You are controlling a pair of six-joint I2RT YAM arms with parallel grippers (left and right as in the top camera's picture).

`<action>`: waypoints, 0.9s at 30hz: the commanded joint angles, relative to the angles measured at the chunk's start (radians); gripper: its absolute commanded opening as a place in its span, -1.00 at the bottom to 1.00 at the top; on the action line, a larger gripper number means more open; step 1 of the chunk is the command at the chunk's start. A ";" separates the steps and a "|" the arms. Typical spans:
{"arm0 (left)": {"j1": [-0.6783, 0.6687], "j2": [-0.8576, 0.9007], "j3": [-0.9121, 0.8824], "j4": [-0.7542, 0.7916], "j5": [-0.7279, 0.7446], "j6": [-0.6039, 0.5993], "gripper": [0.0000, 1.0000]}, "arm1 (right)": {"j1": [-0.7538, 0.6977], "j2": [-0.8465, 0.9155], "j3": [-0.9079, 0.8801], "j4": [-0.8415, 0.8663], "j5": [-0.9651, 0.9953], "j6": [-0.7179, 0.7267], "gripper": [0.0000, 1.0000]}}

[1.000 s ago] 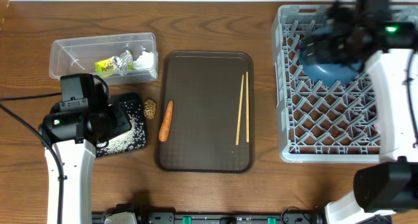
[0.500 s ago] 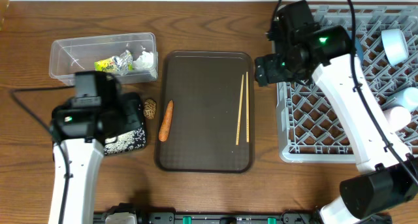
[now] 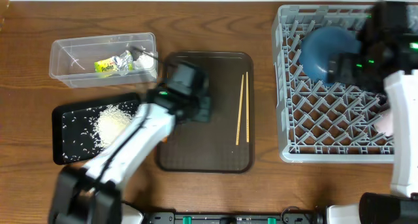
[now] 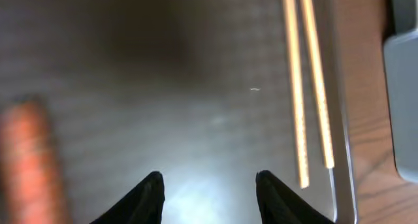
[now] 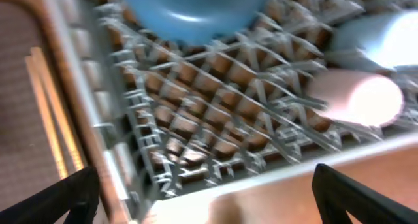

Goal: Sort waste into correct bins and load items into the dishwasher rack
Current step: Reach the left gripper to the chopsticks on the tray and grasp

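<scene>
My left gripper (image 3: 200,110) (image 4: 209,185) is open and empty, low over the brown tray (image 3: 215,152). The orange carrot stick (image 4: 26,159) lies to its left and the chopsticks (image 3: 241,110) (image 4: 307,87) to its right. The clear tub (image 3: 72,54) holds the foil wrapper (image 3: 111,65) and white tissue (image 3: 147,61). The black tray (image 3: 68,142) holds rice (image 3: 111,123). My right gripper (image 3: 344,70) (image 5: 206,185) is open and empty over the grey rack (image 3: 326,126) (image 5: 215,119). The rack holds the dark blue bowl (image 3: 326,51) (image 5: 189,8), a light-blue bowl (image 5: 385,41) and the white cup (image 5: 359,96). The nut piece is hidden.
My left arm (image 3: 130,142) stretches from the front left across the black tray to the brown tray. The rack's left wall (image 4: 405,106) stands just right of the brown tray. Bare wooden table (image 3: 215,21) lies behind the tray.
My left gripper has moved right, from over the black tray to over the brown tray, and now covers the carrot in the overhead view. My right arm has moved right, over the rack.
</scene>
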 commanded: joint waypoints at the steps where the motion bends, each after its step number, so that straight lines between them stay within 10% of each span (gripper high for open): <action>1: -0.072 0.090 0.009 0.064 -0.003 -0.053 -0.07 | -0.056 -0.002 -0.003 -0.014 -0.001 -0.008 0.95; 21: -0.217 0.325 0.009 0.273 -0.010 -0.162 -0.03 | -0.094 -0.002 -0.003 -0.016 -0.020 -0.008 0.97; 27: -0.217 0.338 0.009 0.272 -0.010 -0.170 -0.48 | -0.095 -0.002 -0.003 -0.016 -0.020 -0.008 0.97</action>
